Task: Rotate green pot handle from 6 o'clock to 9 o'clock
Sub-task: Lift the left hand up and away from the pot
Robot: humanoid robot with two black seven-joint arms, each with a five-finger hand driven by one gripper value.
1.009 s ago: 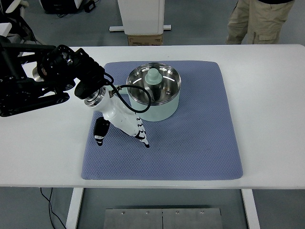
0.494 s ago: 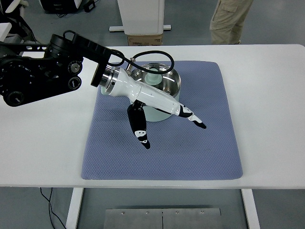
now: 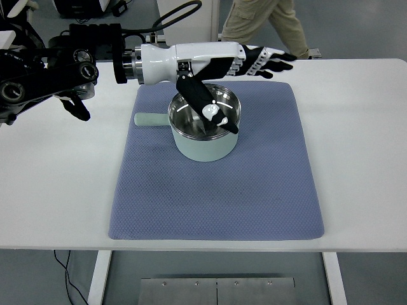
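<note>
The pale green pot (image 3: 203, 147) with a shiny steel inside stands on the blue mat (image 3: 254, 190), a little left of the mat's middle. Its green handle (image 3: 151, 119) sticks out flat to the left, at about 9 o'clock. My left hand (image 3: 245, 62) reaches in from the left and hovers above the pot's far rim, its fingers (image 3: 275, 58) spread toward the right. The black-and-white thumb (image 3: 213, 109) hangs down over the pot's opening. The hand holds nothing and is apart from the handle.
The mat lies on a white table (image 3: 362, 127). A person's legs (image 3: 254, 19) pass behind the table's far edge. A white pedestal (image 3: 210, 13) stands behind it too. My dark left arm (image 3: 44, 76) covers the table's far left.
My left hand lifted off the mat at the pot's front left, swept across and now hovers over the far rim. The handle now shows, pointing left. The person walked left.
</note>
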